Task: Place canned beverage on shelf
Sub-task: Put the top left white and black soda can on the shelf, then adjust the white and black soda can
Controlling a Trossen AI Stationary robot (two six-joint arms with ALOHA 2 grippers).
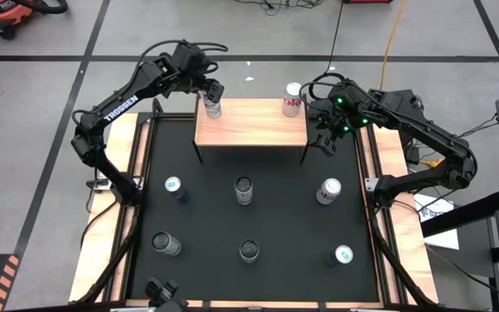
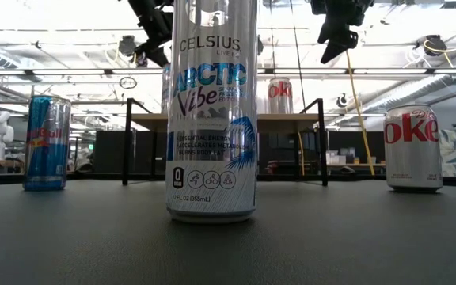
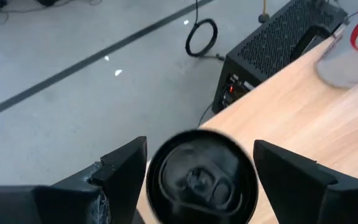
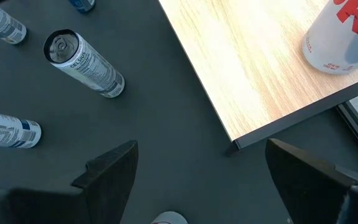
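A lab: exposed ceiling ducts (image 2: pixel 418 87), floor cables (image 3: pixel 202 38), concrete floor (image 1: pixel 42 78).

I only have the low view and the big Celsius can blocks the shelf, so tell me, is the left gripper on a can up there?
Observer: Yes. The left gripper is at the shelf's far left corner, with a can standing between its fingers.
Operator: Has it let go?
Observer: In the left wrist view there is no gap between the can and either finger, so the fingers still grip it.
Operator: Where is the right gripper?
Observer: The right gripper hangs open and empty just off the shelf's right end, above the black mat.
Operator: Is the Diet Coke can fully on the board?
Observer: The Diet Coke can stands upright at the far right corner.
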